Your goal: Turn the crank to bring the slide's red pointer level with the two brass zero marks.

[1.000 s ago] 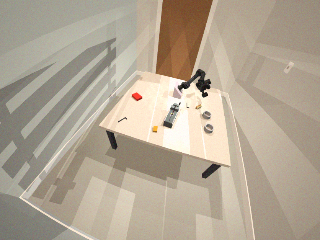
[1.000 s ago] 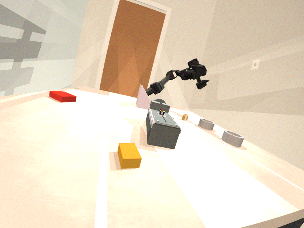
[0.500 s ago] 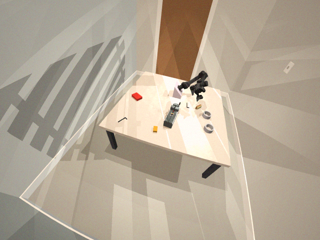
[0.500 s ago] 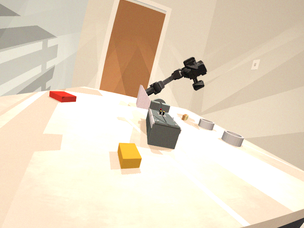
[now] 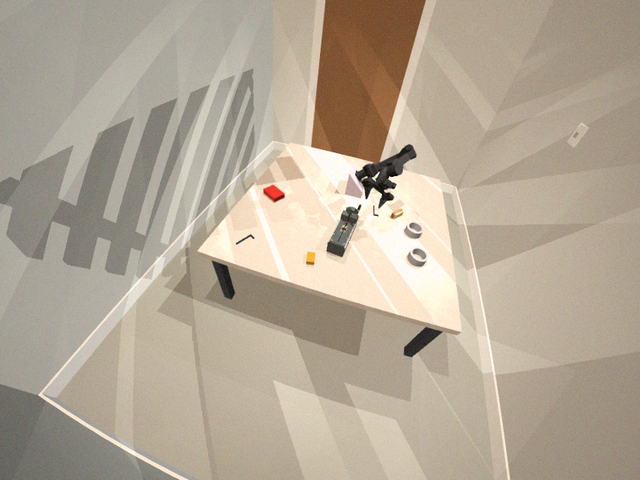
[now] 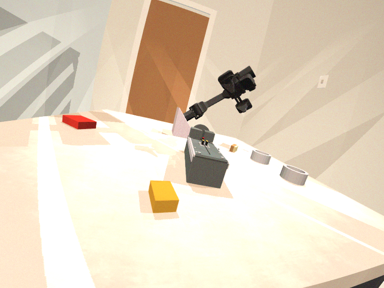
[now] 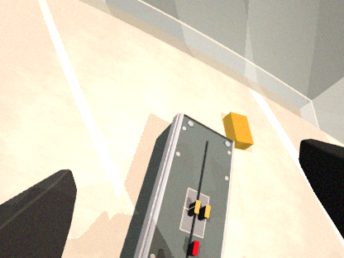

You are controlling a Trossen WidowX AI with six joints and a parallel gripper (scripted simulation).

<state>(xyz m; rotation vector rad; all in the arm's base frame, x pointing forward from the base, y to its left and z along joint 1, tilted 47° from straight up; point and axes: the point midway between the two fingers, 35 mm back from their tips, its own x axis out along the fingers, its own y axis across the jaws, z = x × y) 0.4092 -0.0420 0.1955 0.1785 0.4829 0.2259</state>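
Observation:
The dark grey-green machine (image 5: 337, 243) (image 6: 205, 171) (image 7: 192, 157) stands on the table. Its crank wheel (image 5: 350, 210) (image 6: 201, 127) is at the far end, with a dark handle (image 5: 359, 208) sticking out beside it; the wrist view shows neither. The slide's red pointer (image 5: 346, 222) (image 6: 203, 138) (image 7: 195, 248) stands off the zero marks, toward the crank end. One brass mark (image 7: 198, 207) and the other brass mark (image 7: 207, 211) sit side by side at the slot. My gripper (image 5: 374, 200) (image 7: 188, 166) is open and empty, raised above the table near the crank end, not touching the handle.
A pale upright wedge (image 5: 353, 183) (image 6: 180, 123) stands behind the machine. Grey rings (image 5: 413, 234) (image 6: 293, 177) and a small tan block (image 5: 396, 213) (image 6: 233, 148) lie right. An orange block (image 5: 310, 258) (image 6: 163, 191) (image 7: 237, 131) is near its front end; a red block (image 5: 273, 193) (image 6: 78, 121) lies left.

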